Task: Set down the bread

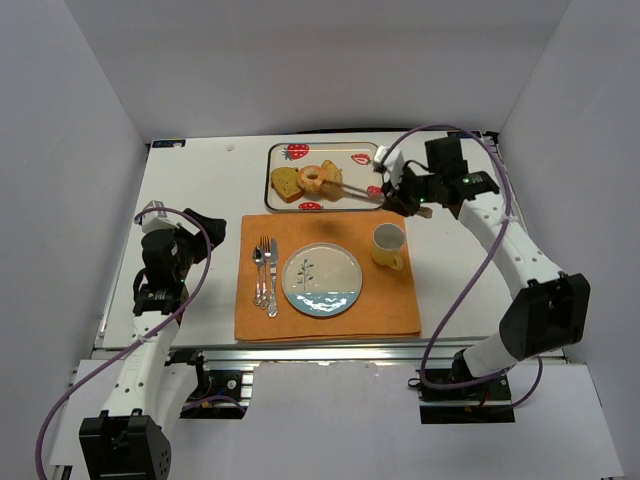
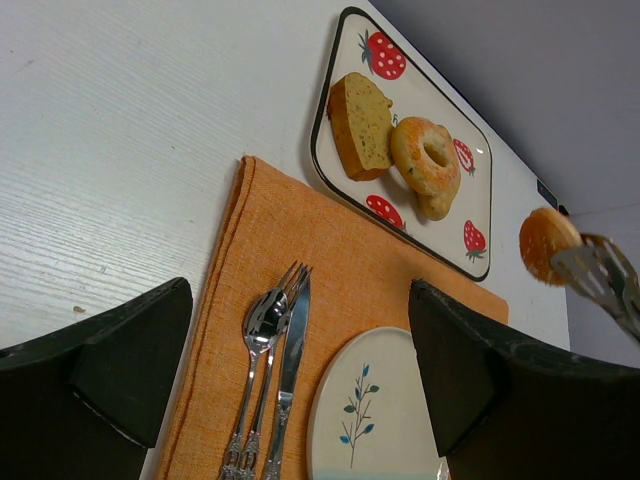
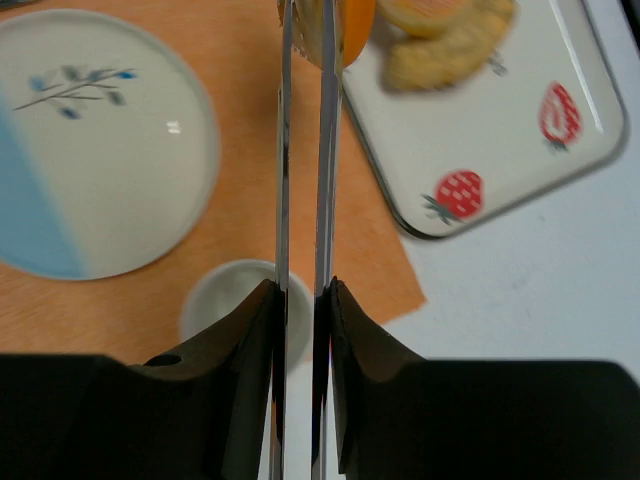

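Observation:
My right gripper (image 1: 393, 194) (image 3: 300, 290) is shut on metal tongs (image 1: 355, 189) (image 3: 300, 150). The tongs pinch a round golden bun (image 1: 328, 189) (image 2: 546, 243) (image 3: 343, 28) and hold it above the near edge of the strawberry tray (image 1: 355, 150). A loaf slice (image 1: 286, 184) (image 2: 360, 125) and a bagel (image 1: 316, 176) (image 2: 428, 160) lie on the tray. The white and blue plate (image 1: 322, 281) (image 2: 370, 420) (image 3: 95, 140) sits empty on the orange placemat (image 1: 400, 300). My left gripper (image 1: 178, 250) (image 2: 298, 305) is open and empty, left of the mat.
A fork, spoon and knife (image 1: 265, 275) (image 2: 270, 370) lie on the mat left of the plate. A yellow mug (image 1: 388, 245) (image 3: 240, 300) stands on the mat's right side, just below my right gripper. White walls close in the table on three sides.

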{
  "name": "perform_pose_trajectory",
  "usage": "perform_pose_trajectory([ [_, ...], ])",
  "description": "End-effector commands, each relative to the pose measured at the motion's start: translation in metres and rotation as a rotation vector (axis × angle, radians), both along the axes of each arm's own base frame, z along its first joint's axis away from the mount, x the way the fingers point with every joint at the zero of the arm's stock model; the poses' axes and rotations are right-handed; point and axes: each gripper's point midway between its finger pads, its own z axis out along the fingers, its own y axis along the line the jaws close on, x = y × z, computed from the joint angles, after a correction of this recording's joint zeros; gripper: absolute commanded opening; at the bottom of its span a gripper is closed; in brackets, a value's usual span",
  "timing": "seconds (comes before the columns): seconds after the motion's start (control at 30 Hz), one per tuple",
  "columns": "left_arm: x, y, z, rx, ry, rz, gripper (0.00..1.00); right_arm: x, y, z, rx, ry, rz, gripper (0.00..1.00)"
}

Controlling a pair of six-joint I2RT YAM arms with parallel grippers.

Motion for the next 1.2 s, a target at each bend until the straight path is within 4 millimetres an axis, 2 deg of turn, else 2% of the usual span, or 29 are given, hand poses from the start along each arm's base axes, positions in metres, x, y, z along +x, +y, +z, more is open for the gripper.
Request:
perform_pose_trajectory([
  [0.0, -0.002, -0.001, 0.004, 0.004, -0.022, -0.003, 0.98, -0.055, 0.032, -0.001, 0.012, 0.007, 0.231, 0.02],
  [0.07, -0.002, -0.001, 0.004, 0.004, -0.022, -0.003, 0.98, -0.077, 0.046, -0.004, -0.005, -0.001, 0.296, 0.02],
  [0.1, -0.002, -0.001, 0.005, 0.006, -0.022, -0.004, 0.98, -0.089, 0.049, -0.016, -0.032, 0.018, 0.319, 0.02],
  [0.17, -0.003, -0.001, 0.005, 0.006, -0.024, -0.004, 0.98, -0.099, 0.051, -0.022, -0.059, 0.010, 0.345, 0.02],
  [0.2, -0.003, -0.001, 0.005, 0.006, -0.022, -0.004, 0.98, -0.105, 0.050, -0.032, -0.087, 0.025, 0.352, 0.02],
  [0.43, -0.007, -0.001, 0.005, 0.001, -0.029, 0.002, 0.98, -0.118, 0.044, -0.065, -0.164, 0.063, 0.351, 0.10],
  [0.63, -0.008, -0.001, 0.005, -0.001, -0.028, 0.000, 0.98, -0.128, 0.045, -0.078, -0.187, 0.060, 0.370, 0.25],
  [0.73, -0.008, -0.002, 0.006, -0.005, -0.029, -0.002, 0.98, -0.130, 0.045, -0.079, -0.185, 0.061, 0.368, 0.35],
  [0.87, -0.008, -0.002, 0.006, -0.008, -0.032, -0.003, 0.98, -0.130, 0.046, -0.072, -0.173, 0.045, 0.369, 0.42],
  [1.17, -0.007, -0.002, 0.007, -0.013, -0.038, -0.002, 0.98, -0.129, 0.052, -0.050, -0.122, 0.005, 0.366, 0.47],
])
